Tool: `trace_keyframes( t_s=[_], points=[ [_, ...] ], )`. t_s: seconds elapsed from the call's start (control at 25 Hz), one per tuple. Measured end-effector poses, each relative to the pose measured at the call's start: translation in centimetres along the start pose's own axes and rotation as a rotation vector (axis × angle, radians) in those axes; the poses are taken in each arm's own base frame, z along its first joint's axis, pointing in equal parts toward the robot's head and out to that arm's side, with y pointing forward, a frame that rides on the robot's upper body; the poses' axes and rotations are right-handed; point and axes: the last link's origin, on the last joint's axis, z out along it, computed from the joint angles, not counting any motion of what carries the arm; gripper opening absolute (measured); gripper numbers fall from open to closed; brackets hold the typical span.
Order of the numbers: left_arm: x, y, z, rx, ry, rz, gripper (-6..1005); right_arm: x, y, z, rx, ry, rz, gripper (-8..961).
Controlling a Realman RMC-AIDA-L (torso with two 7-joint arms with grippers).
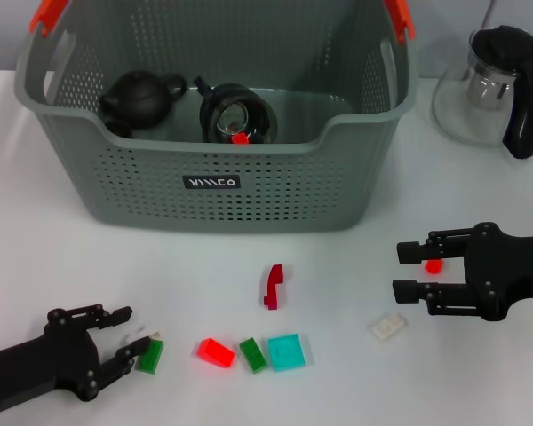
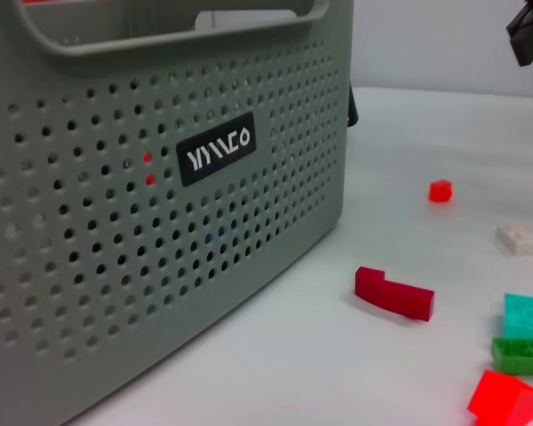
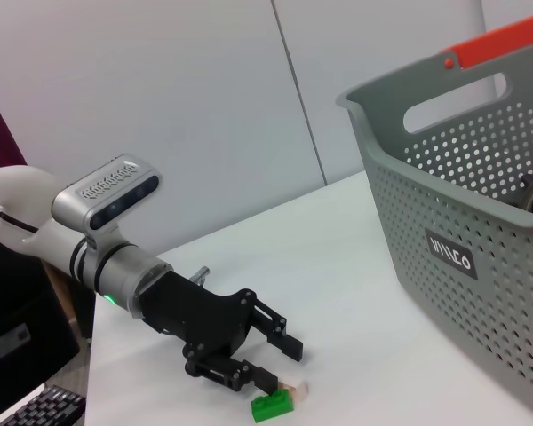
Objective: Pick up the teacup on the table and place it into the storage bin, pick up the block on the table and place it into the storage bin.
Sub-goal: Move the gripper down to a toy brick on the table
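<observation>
White bench, bin [image 1: 142, 191] at back. Right tool [image 1: 413, 271] hangs open around a tiny red block [image 1: 433, 264]; left tool [image 1: 129, 337] sits open by a green one [image 1: 149, 356]. Blocks look light, hard, slick, so I'd pinch the flat sides.

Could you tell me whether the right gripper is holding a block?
No, the right gripper is open, and the small red block between its fingers sits on the table.

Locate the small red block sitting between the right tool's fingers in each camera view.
Head view: small red block, between the open right tool fingers, right of the storage bin.
Left wrist view: on the table, beyond the bin's corner.
Right wrist view: not visible.
Shared landmark: the bin's black label.
</observation>
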Motion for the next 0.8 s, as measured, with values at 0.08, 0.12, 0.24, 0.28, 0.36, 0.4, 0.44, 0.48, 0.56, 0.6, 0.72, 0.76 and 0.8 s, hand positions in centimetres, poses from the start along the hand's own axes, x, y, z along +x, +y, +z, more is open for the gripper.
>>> trace_keyframes(
  t_s=[0.08, 0.12, 0.24, 0.28, 0.36, 0.4, 0.44, 0.48, 0.56, 0.6, 0.72, 0.76, 0.8],
  points=[
    [-0.06, -0.07, 0.05, 0.004, -0.005, 0.000, 445, 0.00, 0.00, 0.00, 0.000, 0.000, 0.000, 593],
    [-0.09, -0.09, 0.08, 0.005, -0.008, 0.001, 445, 0.00, 0.00, 0.00, 0.000, 0.000, 0.000, 593],
    [-0.13, -0.09, 0.18, 0.003, -0.013, 0.002, 445, 0.01, 0.00, 0.00, 0.000, 0.000, 0.000, 592],
    [-0.14, -0.09, 0.19, 0.003, -0.013, 0.002, 445, 0.01, 0.00, 0.00, 0.000, 0.000, 0.000, 592],
    [-0.15, -0.10, 0.17, 0.004, -0.013, 0.001, 445, 0.01, 0.00, 0.00, 0.000, 0.000, 0.001, 592],
    [-0.16, -0.12, 0.14, 0.006, -0.013, 0.001, 445, 0.01, 0.00, 0.00, 0.000, 0.000, 0.000, 592],
    [-0.16, -0.14, 0.10, 0.007, -0.013, 0.001, 445, 0.01, 0.00, 0.00, 0.000, 0.000, 0.001, 592],
    [-0.16, -0.17, 0.04, 0.008, -0.013, 0.001, 445, 0.01, 0.00, 0.00, 0.000, 0.000, 0.001, 592],
    [-0.14, -0.18, -0.02, 0.009, -0.012, 0.002, 445, 0.01, 0.00, 0.00, 0.000, 0.000, 0.001, 592],
    [-0.12, -0.16, -0.05, 0.007, -0.010, 0.002, 445, 0.01, 0.00, 0.00, 0.000, 0.000, 0.000, 592],
    [0.12, -0.05, -0.09, -0.001, 0.006, 0.003, 445, 0.00, 0.00, 0.00, 0.000, -0.001, 0.000, 592],
    [0.24, -0.01, -0.09, -0.005, 0.013, 0.004, 444, 0.00, 0.00, 0.00, 0.000, -0.001, 0.000, 592],
    [0.29, 0.01, -0.08, -0.006, 0.016, 0.004, 444, -0.02, 0.00, 0.01, 0.000, -0.001, 0.000, 593]
  ],
)
